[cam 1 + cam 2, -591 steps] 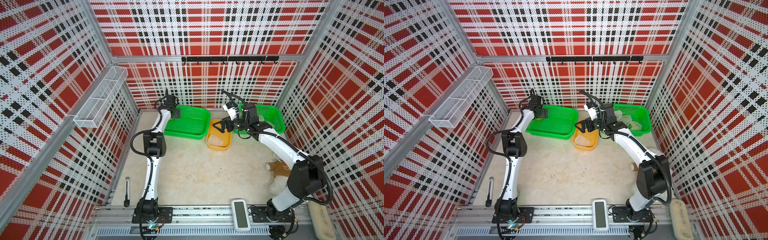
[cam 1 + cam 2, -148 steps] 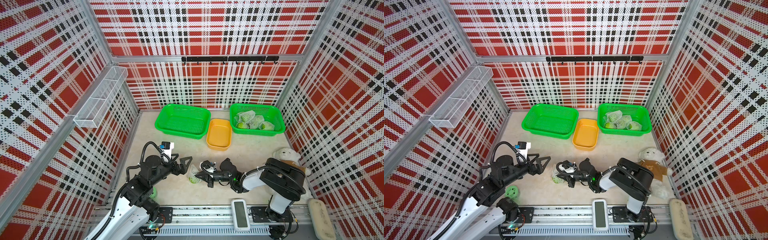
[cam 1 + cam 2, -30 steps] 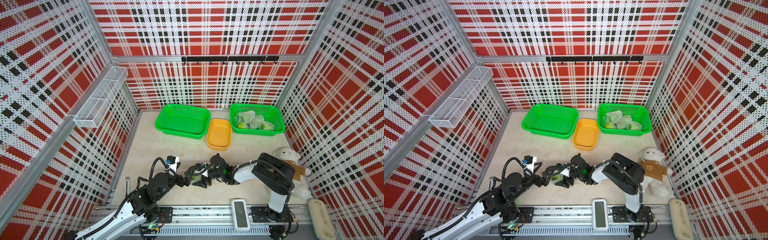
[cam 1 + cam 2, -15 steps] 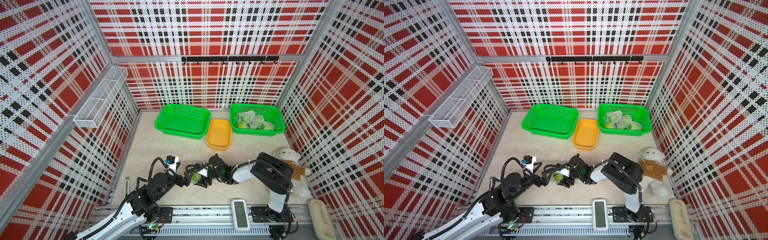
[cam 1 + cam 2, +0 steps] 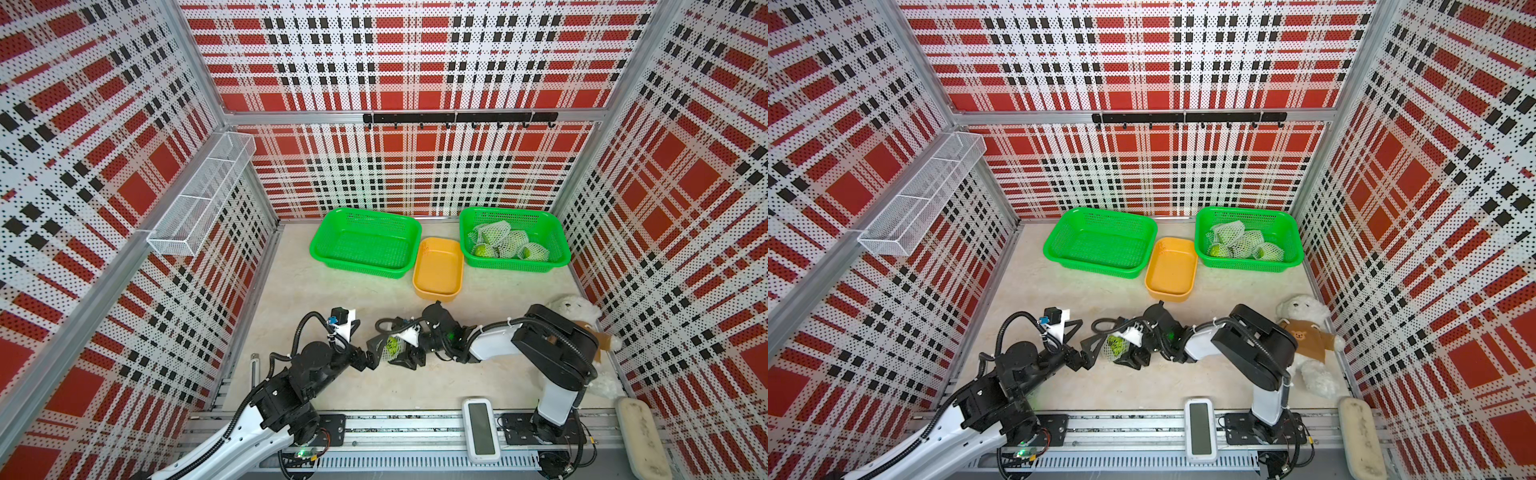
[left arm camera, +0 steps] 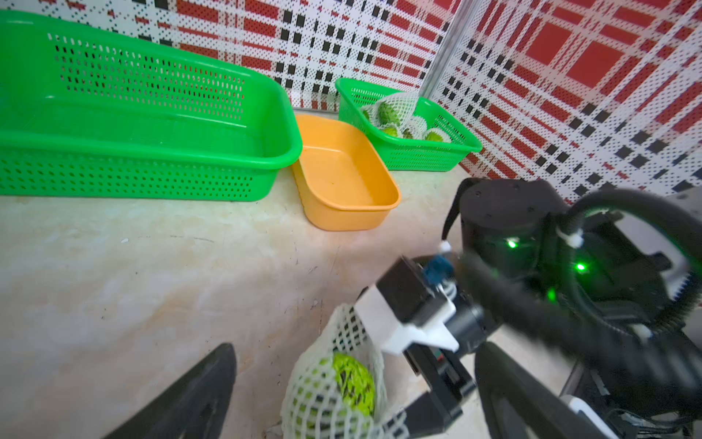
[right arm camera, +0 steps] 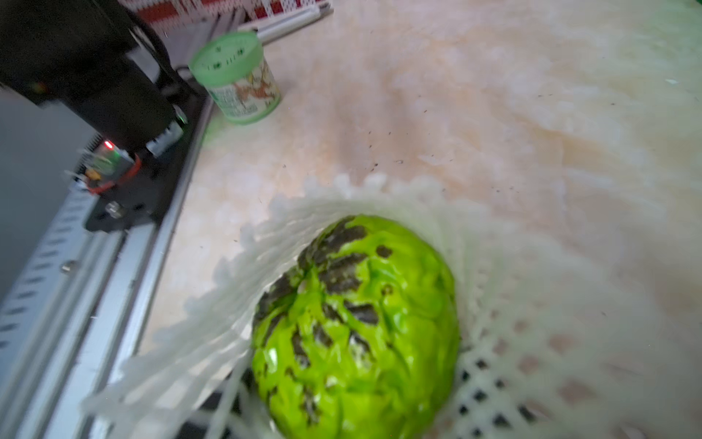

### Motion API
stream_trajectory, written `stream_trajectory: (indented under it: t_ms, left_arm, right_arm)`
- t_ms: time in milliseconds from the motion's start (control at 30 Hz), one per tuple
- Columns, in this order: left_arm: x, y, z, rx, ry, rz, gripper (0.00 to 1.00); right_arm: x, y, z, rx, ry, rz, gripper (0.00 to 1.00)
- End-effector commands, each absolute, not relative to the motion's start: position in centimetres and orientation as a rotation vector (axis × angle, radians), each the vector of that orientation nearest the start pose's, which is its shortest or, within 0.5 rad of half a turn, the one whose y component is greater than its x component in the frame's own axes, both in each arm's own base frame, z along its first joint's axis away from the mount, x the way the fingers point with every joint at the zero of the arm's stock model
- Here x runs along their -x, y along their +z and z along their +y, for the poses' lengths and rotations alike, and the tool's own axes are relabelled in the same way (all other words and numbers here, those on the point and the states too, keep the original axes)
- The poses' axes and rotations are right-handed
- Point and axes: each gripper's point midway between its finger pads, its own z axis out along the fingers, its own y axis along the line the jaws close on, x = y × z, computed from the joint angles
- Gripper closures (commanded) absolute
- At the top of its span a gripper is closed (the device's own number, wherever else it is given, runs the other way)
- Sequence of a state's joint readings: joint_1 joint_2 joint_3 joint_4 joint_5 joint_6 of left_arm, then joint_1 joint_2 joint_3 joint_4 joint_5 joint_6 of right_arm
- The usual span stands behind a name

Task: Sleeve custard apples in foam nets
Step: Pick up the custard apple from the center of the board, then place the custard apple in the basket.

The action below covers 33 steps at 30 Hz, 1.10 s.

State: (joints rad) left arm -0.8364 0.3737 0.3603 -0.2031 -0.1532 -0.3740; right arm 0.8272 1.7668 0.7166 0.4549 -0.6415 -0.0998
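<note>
- Nearest you, a white handheld device [image 5: 480,428] lies on the front rail.
- Just behind the rail, your left claw [image 6: 357,353] hangs well above the worktop [image 5: 324,286]. It is wide open, with its jaws empty.
- Beyond those jaws sits one custard apple [image 7: 357,323], bright green with dark patches. It is inside a foam net [image 7: 532,342] whose mouth flares wide.
- Your right claw [image 5: 397,353] meets the fruit from the opposite side, with its jaws partly apart at the net. I cannot tell whether they grip it.
- Off to the right, a white plush bear [image 5: 577,309] lies beside the right arm.
- Farther back, an orange tray [image 5: 438,266] stands between two baskets.
- The left green basket [image 5: 365,216] is at the back wall.
- The right green basket [image 5: 515,214], also at the back wall, holds several netted custard apples [image 5: 505,243].
</note>
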Motion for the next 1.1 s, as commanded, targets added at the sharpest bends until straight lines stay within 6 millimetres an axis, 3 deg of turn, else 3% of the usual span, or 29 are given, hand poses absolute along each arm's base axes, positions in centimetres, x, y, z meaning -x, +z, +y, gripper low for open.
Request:
stream_trajectory:
  t_ms: [0,233,467,567,633,733,867,967,1067]
  left_arm:
    - [-19.0,25.3,-17.8,-0.367,-0.740,1.723,0.01]
    - [-18.7,28.2,-18.8,-0.455,-0.747,1.655,0.01]
    - [-18.9,28.6,-20.3,-0.526,-0.762,1.621,0.01]
    - [-19.4,28.3,-20.8,-0.556,-0.738,1.617,0.01]
    - [-19.7,28.1,-21.2,-0.571,-0.733,1.615,0.01]
    - [-19.7,28.4,-21.8,-0.583,-0.757,1.584,0.01]
    - [-20.0,28.2,-21.9,-0.583,-0.770,1.570,0.01]
    - [-20.1,28.4,-21.5,-0.576,-0.783,1.560,0.01]
    - [-20.2,28.5,-20.8,-0.558,-0.789,1.552,0.01]
  right_arm:
    - [-20.9,12.8,37.0,1.218,1.377,1.818,0.40]
    - [-22.8,16.5,33.8,0.968,1.603,2.128,0.40]
    - [-26.0,19.1,30.7,0.527,1.705,2.371,0.41]
    - [-26.8,19.9,29.2,0.419,1.636,2.447,0.38]
    - [-29.0,20.7,27.1,0.214,1.598,2.452,0.35]
    - [-33.3,23.1,23.2,-0.081,1.599,2.312,0.38]
    - [-38.5,25.0,17.6,-0.354,1.486,2.192,0.37]
    - [-41.9,25.5,14.0,-0.540,1.447,2.087,0.36]
    - [-44.3,24.5,11.5,-0.695,1.423,2.048,0.36]
